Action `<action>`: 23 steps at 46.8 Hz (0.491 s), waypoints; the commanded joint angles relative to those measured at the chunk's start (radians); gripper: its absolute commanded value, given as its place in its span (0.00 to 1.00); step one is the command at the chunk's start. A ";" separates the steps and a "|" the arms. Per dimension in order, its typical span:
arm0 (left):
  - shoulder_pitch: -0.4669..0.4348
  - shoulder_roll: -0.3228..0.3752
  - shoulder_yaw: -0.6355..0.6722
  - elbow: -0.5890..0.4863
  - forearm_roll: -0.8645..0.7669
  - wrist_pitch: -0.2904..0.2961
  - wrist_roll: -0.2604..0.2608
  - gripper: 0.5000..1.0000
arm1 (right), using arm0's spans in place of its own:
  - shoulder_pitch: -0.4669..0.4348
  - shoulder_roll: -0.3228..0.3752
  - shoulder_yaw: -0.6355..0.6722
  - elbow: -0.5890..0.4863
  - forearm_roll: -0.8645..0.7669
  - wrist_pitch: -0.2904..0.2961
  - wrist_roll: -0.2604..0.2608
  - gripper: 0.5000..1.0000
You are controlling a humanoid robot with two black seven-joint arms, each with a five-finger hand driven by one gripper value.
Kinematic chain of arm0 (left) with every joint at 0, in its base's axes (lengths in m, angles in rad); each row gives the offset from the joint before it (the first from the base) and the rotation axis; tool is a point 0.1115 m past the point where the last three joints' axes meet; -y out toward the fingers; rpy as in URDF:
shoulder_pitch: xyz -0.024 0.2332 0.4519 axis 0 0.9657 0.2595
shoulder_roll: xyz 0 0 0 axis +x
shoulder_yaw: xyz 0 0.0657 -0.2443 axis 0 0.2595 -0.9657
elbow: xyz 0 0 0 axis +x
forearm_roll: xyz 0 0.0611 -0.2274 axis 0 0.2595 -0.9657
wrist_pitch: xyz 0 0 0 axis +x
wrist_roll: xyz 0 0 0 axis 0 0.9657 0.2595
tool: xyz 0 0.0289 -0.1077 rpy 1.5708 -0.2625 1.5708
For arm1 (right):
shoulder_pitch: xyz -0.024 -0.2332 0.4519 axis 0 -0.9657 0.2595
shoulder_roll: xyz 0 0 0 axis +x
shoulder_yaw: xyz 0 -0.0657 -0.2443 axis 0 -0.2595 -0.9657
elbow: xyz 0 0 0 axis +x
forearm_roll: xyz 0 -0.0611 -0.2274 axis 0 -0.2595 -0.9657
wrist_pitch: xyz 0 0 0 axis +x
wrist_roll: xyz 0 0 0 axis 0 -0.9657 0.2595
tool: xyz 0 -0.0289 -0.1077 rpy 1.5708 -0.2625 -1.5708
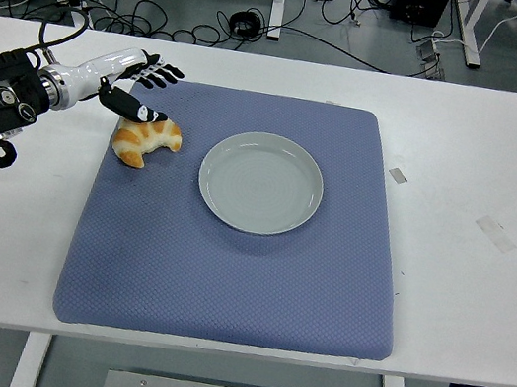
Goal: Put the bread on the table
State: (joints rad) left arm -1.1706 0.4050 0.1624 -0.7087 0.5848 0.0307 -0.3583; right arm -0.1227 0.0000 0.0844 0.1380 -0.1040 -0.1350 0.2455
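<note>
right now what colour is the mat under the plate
Blue-purple with a fine dotted weave, the mat shows in the head view.

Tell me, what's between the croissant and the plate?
Nothing but bare blue mat between the croissant and the plate, seen in the head view.
</note>
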 commanded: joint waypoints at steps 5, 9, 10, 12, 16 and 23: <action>-0.020 0.001 -0.003 0.000 -0.036 0.000 0.001 0.70 | 0.000 0.000 0.000 0.000 0.001 0.000 0.000 1.00; -0.027 0.000 -0.003 0.000 -0.086 0.000 -0.001 0.76 | 0.000 0.000 0.000 0.000 0.000 0.000 0.000 1.00; -0.029 0.001 -0.003 0.000 -0.100 0.000 -0.001 0.78 | 0.000 0.000 0.000 0.000 0.000 0.000 0.000 1.00; -0.032 0.000 -0.003 0.000 -0.129 0.000 -0.001 0.82 | 0.000 0.000 0.000 0.000 0.000 0.000 0.000 1.00; -0.041 0.000 -0.003 0.000 -0.171 0.000 -0.001 0.90 | 0.000 0.000 0.000 0.000 0.000 0.000 0.000 1.00; -0.044 -0.002 -0.004 0.000 -0.183 0.000 -0.001 0.93 | 0.000 0.000 0.000 0.000 0.000 0.000 0.000 1.00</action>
State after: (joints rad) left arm -1.2139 0.4034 0.1587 -0.7087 0.4026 0.0307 -0.3589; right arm -0.1227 0.0000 0.0844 0.1381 -0.1043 -0.1350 0.2455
